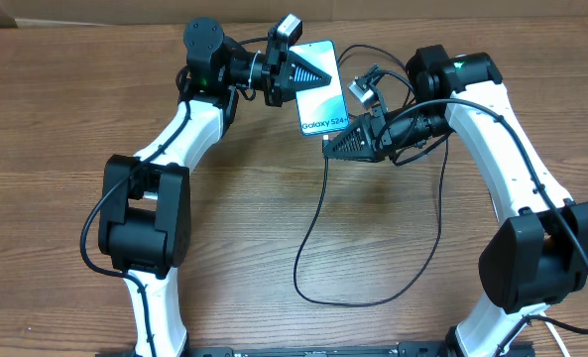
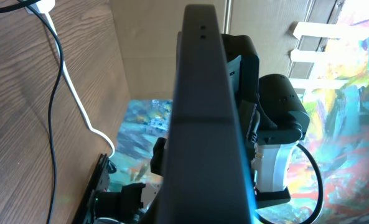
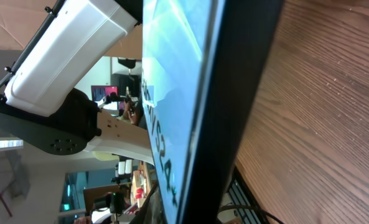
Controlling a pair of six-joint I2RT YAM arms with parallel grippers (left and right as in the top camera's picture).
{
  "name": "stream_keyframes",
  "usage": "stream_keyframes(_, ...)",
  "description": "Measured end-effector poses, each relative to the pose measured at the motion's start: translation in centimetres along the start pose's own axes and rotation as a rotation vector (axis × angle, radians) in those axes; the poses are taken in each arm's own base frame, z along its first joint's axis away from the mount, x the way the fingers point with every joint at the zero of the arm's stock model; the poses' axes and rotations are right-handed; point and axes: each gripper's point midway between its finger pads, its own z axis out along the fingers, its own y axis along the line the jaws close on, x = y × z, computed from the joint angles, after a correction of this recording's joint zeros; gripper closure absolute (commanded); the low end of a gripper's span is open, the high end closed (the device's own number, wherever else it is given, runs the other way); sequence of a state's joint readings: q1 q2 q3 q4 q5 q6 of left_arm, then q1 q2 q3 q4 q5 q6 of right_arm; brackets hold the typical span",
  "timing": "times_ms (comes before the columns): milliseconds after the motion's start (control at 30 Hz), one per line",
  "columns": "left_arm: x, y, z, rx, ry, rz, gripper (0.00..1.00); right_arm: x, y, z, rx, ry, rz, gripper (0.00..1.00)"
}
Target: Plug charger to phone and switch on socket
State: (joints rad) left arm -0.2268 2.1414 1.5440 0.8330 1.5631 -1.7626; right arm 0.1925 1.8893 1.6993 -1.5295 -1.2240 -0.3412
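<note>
Overhead view: wooden table (image 1: 75, 99) w/ two white-and-black robot arms reaching in from the near edge and meeting at the far centre. The phone (image 1: 323, 99) sits btwn them at an angle, its pale blue screen reading "Galaxy S24". The left gripper (image 1: 325, 74) is clamped on the phone's upper-left part, its black wedge covering that corner of the screen. The right gripper (image 1: 330, 147) has its jaws together at the phone's lower edge, leaving that edge in view. The charger (image 1: 313, 228), a thin black cable, leaves this gripper's tip, drops toward the near side, loops round and climbs back up beside the right arm. Its connector tip shows just left of the fingers, but can't tell if it touches the phone. Thicker black arm wiring arches over the phone's right side. A cardboard wall (image 1: 125, 10) runs along the far edge.

Left wrist view: the phone's dark edge (image 2: 203, 124) fills the middle, very close, blocking most of the right arm (image 2: 277, 124) behind it. To the left, on the wood, a white cord (image 2: 78, 106) and a thin black cable (image 2: 58, 74) lie side by side.

Right wrist view: the phone (image 3: 172, 93) is seen nearly edge-on, blurred, w/ the left arm (image 3: 66, 56) behind it and bare wood at right.
</note>
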Motion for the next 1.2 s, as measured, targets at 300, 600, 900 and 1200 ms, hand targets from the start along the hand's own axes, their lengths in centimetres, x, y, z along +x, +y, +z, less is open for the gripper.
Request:
stream_keyframes(300, 0.00, 0.00, 0.00, 0.000, 0.000, 0.000, 0.96, -0.05, -0.02, 0.00, 0.001, -0.001, -0.003, 0.96)
stream_keyframes(600, -0.01, 0.04, 0.00, 0.000, 0.000, 0.006, 0.96, -0.11, -0.04, -0.01, 0.001, -0.003, -0.008, 0.96)
stream_keyframes(900, -0.12, 0.92, 0.00, -0.001, 0.000, -0.028, 0.96, -0.14, -0.05, 0.00, 0.001, -0.003, -0.010, 0.96)
stream_keyframes(1200, -0.12, 0.92, 0.00, -0.001, 0.000, -0.009, 0.96, -0.23, -0.07, 0.00, 0.002, -0.006, -0.017, 0.96)
